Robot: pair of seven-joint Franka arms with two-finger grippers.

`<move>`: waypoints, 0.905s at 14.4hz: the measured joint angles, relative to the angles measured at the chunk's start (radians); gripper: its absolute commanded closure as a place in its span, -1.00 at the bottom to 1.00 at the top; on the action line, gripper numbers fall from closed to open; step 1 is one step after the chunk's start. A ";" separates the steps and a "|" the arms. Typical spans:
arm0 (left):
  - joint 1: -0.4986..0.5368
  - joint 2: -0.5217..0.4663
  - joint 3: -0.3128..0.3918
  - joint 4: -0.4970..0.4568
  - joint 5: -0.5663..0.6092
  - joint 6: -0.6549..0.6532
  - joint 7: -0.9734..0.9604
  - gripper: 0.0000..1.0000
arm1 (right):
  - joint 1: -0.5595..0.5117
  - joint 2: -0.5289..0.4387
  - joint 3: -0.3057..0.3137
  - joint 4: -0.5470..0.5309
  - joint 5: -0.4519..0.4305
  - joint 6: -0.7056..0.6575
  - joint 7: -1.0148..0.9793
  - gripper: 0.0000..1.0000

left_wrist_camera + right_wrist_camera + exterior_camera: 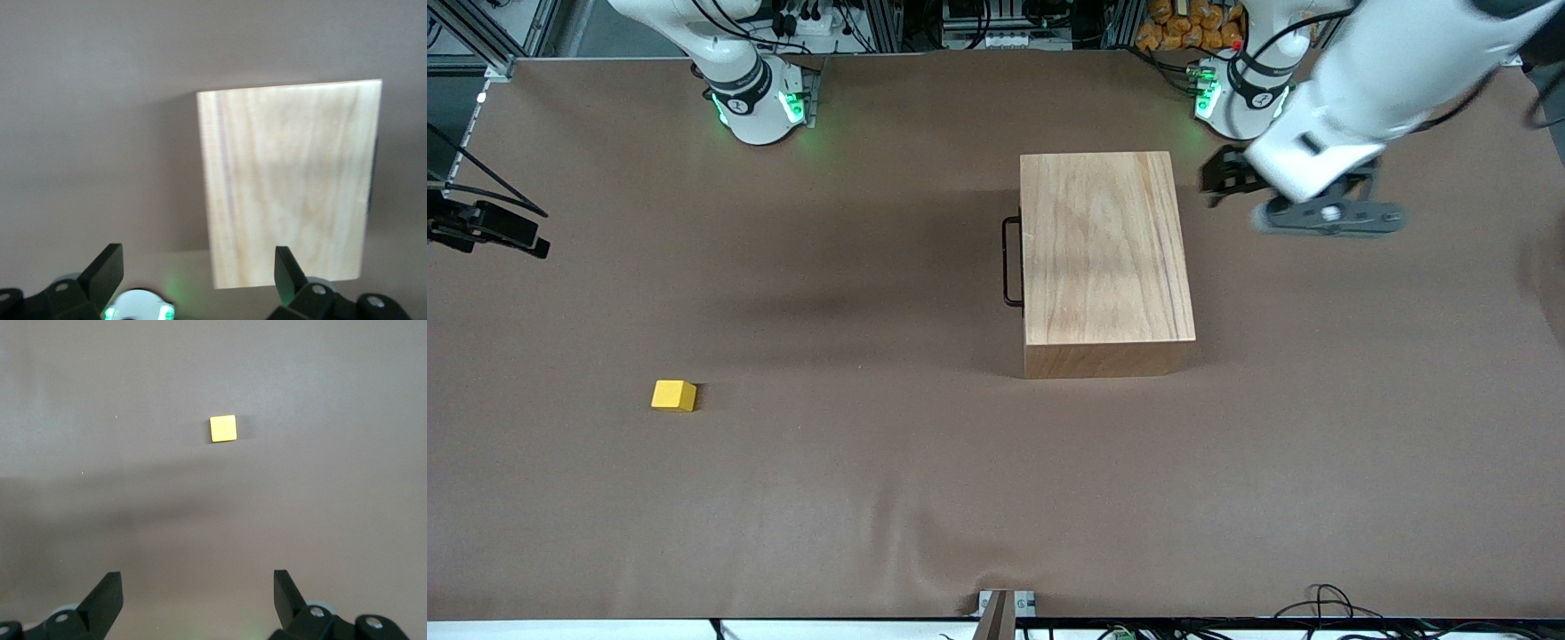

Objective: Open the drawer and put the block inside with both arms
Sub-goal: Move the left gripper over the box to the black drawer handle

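The wooden box (1107, 258) stands mid-table with its drawer shut. Only the drawer's black wire handle (1012, 262) shows, on the side toward the right arm's end. The yellow block (673, 395) lies on the brown cloth, nearer the front camera and toward the right arm's end. My left gripper (1220, 182) hangs open and empty in the air beside the box, near the left arm's base. Its wrist view shows the box top (290, 183) past its open gripper (198, 273). My right gripper (197, 593) is open and empty, high over the cloth, with the block (223, 428) well ahead of it.
The two green-lit arm bases (756, 102) (1240, 98) stand along the table's back edge. My black right gripper with cables (489, 229) juts in at the right arm's end. The brown cloth (960, 498) is wrinkled near the front edge.
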 measured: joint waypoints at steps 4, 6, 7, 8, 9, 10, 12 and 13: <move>-0.207 0.164 0.009 0.095 0.054 0.056 -0.216 -1.00 | -0.003 0.010 0.000 -0.012 0.000 0.004 0.000 -1.00; -0.328 0.238 0.036 0.141 0.107 0.074 -0.298 -1.00 | -0.005 0.017 0.000 -0.021 0.000 0.013 0.000 -1.00; -0.397 0.271 0.070 0.167 0.115 0.076 -0.332 -1.00 | -0.006 0.019 0.000 -0.024 0.000 0.019 0.000 -1.00; -0.469 0.303 0.116 0.193 0.119 0.077 -0.359 -1.00 | -0.007 0.021 0.000 -0.028 0.000 0.027 0.000 -1.00; -0.544 0.334 0.173 0.217 0.121 0.079 -0.378 -1.00 | -0.007 0.022 0.000 -0.033 0.000 0.033 0.000 -1.00; -0.616 0.364 0.232 0.236 0.122 0.083 -0.392 -1.00 | -0.007 0.022 0.000 -0.040 0.000 0.036 0.000 -1.00; -0.738 0.421 0.339 0.265 0.122 0.087 -0.409 -1.00 | -0.008 0.023 0.000 -0.052 0.000 0.042 0.000 -1.00; -0.781 0.449 0.375 0.276 0.123 0.091 -0.411 -1.00 | -0.009 0.023 0.000 -0.057 0.000 0.046 0.000 -1.00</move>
